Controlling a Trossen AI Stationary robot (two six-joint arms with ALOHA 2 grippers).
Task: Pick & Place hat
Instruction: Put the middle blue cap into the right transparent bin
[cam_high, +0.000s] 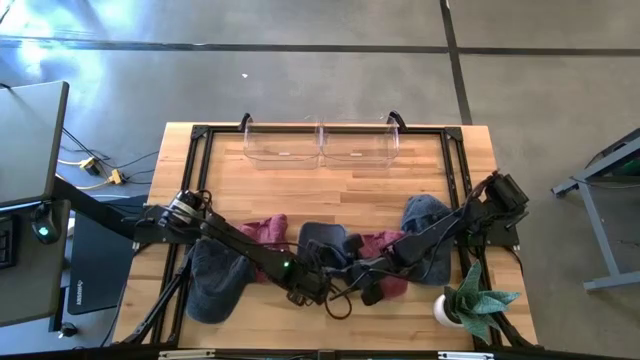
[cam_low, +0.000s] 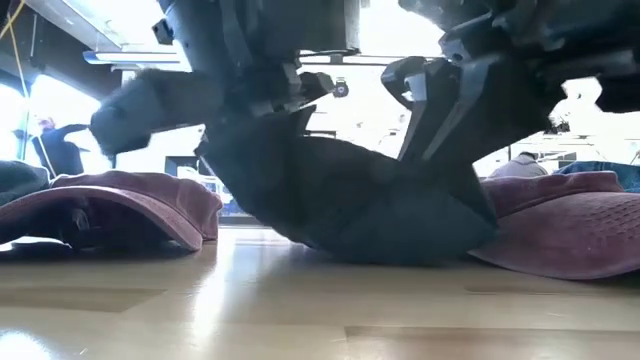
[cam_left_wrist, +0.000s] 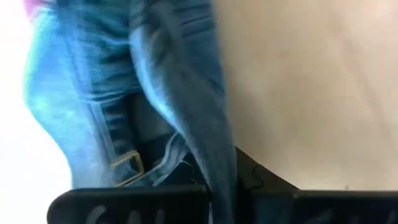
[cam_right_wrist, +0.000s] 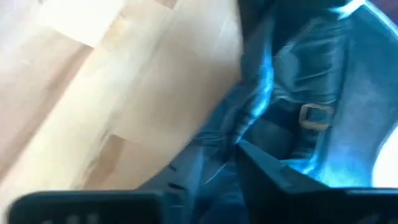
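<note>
A dark blue hat (cam_low: 350, 200) with a brass buckle strap (cam_left_wrist: 127, 165) sits near the table's middle (cam_high: 322, 238), between both grippers. My left gripper (cam_high: 312, 288) is shut on it at its left side. My right gripper (cam_high: 372, 283) hovers at the hat's right side (cam_low: 440, 120), with the buckle (cam_right_wrist: 314, 115) just in front of it. In the low view the hat is tented up under the two grippers, and its underside (cam_low: 390, 255) rests on the wood. My left gripper pinches a fold of the hat's cloth (cam_left_wrist: 212, 163) between its two fingers, beside the buckle strap. It comes from above, slanting down from the table's left. The hat's left part is raised, and its lower part stays on the table.
Maroon hats lie to either side of the held one (cam_low: 120, 205) (cam_low: 580, 230). A grey-blue hat (cam_high: 215, 285) lies near left and a blue one (cam_high: 425, 215) at right. Clear bins (cam_high: 320, 145) stand at the far edge, a potted plant (cam_high: 470, 305) near right.
</note>
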